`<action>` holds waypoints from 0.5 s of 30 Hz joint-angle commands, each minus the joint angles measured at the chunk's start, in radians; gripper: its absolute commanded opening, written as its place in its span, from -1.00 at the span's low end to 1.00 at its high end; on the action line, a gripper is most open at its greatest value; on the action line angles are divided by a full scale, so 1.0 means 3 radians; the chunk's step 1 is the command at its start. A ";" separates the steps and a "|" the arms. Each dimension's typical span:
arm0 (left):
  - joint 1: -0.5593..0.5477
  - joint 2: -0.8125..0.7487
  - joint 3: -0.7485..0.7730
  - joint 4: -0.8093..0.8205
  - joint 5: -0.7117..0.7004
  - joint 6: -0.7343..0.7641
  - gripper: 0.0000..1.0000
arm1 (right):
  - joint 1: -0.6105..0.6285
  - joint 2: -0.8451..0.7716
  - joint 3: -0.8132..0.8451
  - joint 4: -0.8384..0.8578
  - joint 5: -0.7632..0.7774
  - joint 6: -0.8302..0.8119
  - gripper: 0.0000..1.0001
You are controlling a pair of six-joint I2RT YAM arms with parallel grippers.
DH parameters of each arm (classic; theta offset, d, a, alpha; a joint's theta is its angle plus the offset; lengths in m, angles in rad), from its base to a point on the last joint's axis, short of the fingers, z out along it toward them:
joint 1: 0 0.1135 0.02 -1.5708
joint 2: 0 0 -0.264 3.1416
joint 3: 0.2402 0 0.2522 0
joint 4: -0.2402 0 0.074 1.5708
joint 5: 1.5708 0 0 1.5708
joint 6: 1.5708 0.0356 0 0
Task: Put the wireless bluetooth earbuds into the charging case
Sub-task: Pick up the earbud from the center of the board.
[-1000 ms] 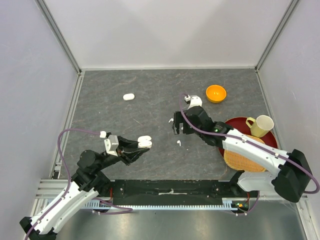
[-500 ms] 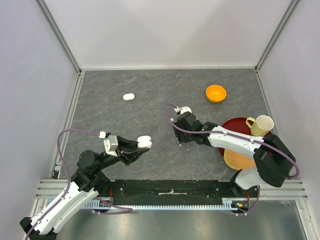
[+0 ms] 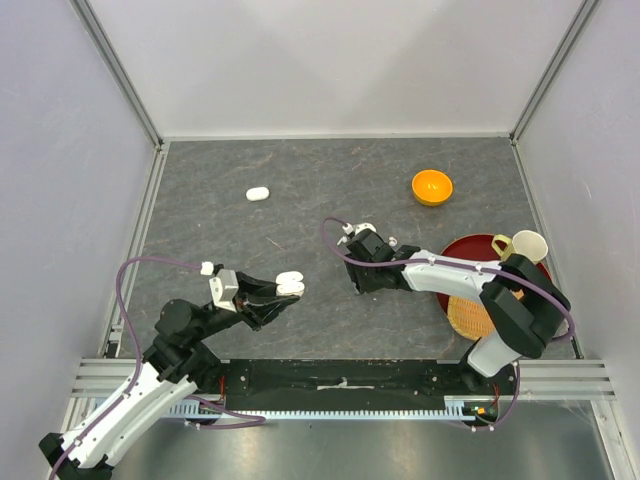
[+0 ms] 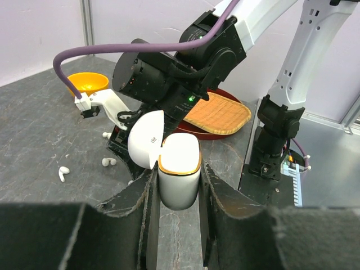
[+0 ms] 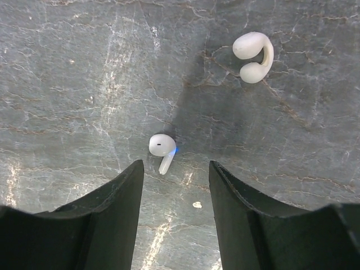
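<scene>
Grey desk [image 5: 67,67]: my open right hand [image 5: 175,169] straddles an earbud [image 5: 161,146] to pinch it; left hand [image 4: 176,188] grips the charging case [image 4: 180,157] ready.

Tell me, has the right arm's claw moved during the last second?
Yes. The right gripper has shifted farther from the orange bowl, down the overhead picture, and now straddles an earbud.

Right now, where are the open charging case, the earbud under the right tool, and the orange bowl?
open charging case [image 4: 179,177]: left wrist view, front of its body.
earbud [image 5: 162,145]: right wrist view, its round head.
orange bowl [image 3: 432,186]: top view, its inside.
</scene>
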 commanded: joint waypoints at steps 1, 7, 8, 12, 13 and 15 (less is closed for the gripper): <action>-0.0005 0.0066 0.0065 0.0114 -0.0023 -0.0034 -0.96 | 0.0034 0.0082 0.0138 0.0128 -0.0017 -0.0022 0.13; -0.0005 0.0102 0.0070 0.0119 -0.0013 -0.0034 -0.95 | 0.0034 0.0225 0.0230 0.0138 -0.0007 -0.0043 0.12; 0.0000 0.0097 0.0070 0.0125 -0.0018 -0.0029 -0.95 | 0.0034 0.0261 0.0251 0.0143 -0.0017 -0.0038 0.12; 0.0000 0.0092 0.0065 0.0119 -0.0029 -0.0024 -0.95 | 0.0034 0.0317 0.0307 0.0118 0.0024 -0.0007 0.06; -0.0005 0.0092 0.0065 0.0119 -0.0034 -0.0024 -0.96 | 0.0039 0.0327 0.0328 0.0102 0.0049 0.0028 0.04; -0.0005 0.0092 0.0065 0.0119 -0.0034 -0.0024 -0.95 | 0.0039 0.0343 0.0333 0.0061 0.0055 0.0064 0.01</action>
